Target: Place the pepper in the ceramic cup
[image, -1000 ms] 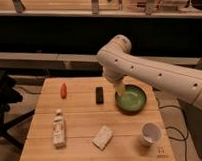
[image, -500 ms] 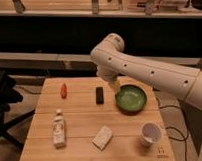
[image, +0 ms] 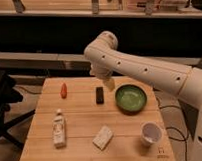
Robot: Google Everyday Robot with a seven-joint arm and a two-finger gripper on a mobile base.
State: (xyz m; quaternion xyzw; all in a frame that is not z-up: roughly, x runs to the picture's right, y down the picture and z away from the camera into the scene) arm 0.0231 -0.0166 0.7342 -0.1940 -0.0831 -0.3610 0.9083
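The gripper (image: 109,84) hangs high over the far middle of the table, above the gap between a black block (image: 99,94) and a green bowl (image: 130,98). It is mostly hidden beneath the bend of the white arm (image: 139,68), and whether it is open or closed cannot be told. The arm runs off the right edge.

The table (image: 80,115) is pale wood. Behind it are dark shelves, their contents too dim to identify. A dark shape at the left edge is cut off.

The pepper (image: 64,90) lies near the far left of the table, well apart from the gripper. The ceramic cup (image: 151,133) stands upright near the front right corner. A white bottle (image: 58,128) lies near the front left, and a pale block (image: 102,137) sits at front centre.
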